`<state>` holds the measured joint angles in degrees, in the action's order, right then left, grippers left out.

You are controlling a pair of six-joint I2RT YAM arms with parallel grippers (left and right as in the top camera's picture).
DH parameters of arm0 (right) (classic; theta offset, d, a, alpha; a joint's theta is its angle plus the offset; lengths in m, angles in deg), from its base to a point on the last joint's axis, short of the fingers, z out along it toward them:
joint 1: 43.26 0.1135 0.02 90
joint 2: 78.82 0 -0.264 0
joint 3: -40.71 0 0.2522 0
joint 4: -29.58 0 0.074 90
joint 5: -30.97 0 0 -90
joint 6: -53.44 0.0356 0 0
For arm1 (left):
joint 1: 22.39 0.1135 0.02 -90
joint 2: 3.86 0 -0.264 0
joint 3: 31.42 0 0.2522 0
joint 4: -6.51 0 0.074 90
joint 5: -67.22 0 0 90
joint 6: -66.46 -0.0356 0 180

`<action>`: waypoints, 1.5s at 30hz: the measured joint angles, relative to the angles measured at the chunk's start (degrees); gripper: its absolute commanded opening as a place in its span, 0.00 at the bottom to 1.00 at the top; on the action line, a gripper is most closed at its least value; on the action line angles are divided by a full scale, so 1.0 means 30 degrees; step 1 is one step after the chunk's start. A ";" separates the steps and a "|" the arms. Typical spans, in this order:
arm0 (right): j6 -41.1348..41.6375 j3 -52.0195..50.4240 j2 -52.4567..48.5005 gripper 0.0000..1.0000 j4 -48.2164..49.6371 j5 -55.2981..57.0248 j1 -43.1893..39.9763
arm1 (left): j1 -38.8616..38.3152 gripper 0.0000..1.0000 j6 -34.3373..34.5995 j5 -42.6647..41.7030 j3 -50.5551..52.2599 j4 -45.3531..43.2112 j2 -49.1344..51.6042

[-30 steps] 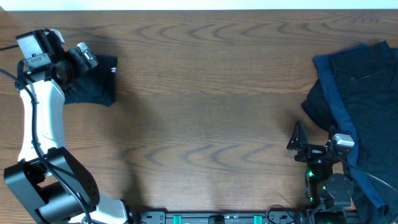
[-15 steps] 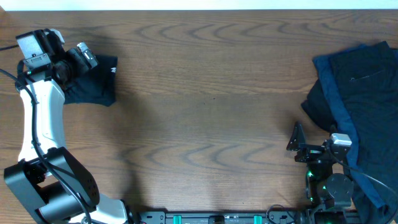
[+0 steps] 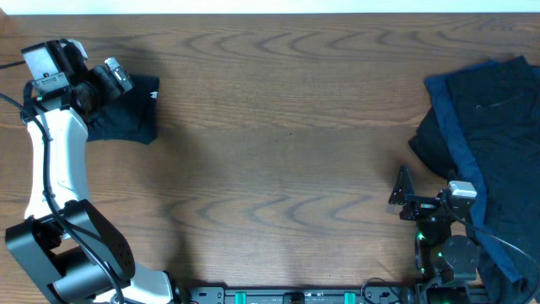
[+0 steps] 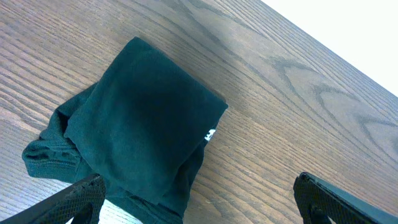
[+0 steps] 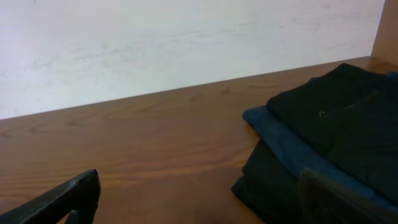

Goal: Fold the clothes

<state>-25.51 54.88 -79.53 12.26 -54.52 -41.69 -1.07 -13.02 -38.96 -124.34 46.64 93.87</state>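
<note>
1. Overhead: even, fairly bright light falls on the bench (image 3: 287, 127), and a soft shadow lies beside the left arm (image 3: 57, 169).
2. Left wrist: the wood grain ahead of the left tool (image 4: 199, 190) is crisp, but the far corner washes out to white.
3. Right wrist: dimmer and warmer. The right tool (image 5: 202, 198) has blurred fingers (image 5: 68, 200), and the clothes (image 5: 323, 130) beside it lose detail in the dark.

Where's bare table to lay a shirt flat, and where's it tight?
Free: the wide middle of the table, between the folded dark garment at back left and the clothes pile at right, from back edge to front. Tight: the back-left corner, left arm over the garment; the right side, pile with the right arm beside it.
</note>
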 measured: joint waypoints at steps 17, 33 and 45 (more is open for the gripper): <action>-0.0007 0.0000 0.0000 0.99 0.0000 0.0000 0.0000 | 0.0000 0.98 0.0000 0.0000 0.0000 0.0000 0.0000; -0.0007 0.0000 0.0000 0.99 -0.0015 -0.0007 0.0000 | -0.0066 0.98 0.0000 0.0022 0.0255 0.3155 -0.3577; -0.0007 0.0000 0.0000 0.99 -0.0007 -0.0015 0.0000 | -0.2637 0.98 0.0000 0.0015 0.0663 0.4561 -1.4265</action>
<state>-25.53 54.88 -79.53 12.24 -54.56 -41.69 -8.98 -13.02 -38.92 -122.35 60.32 51.08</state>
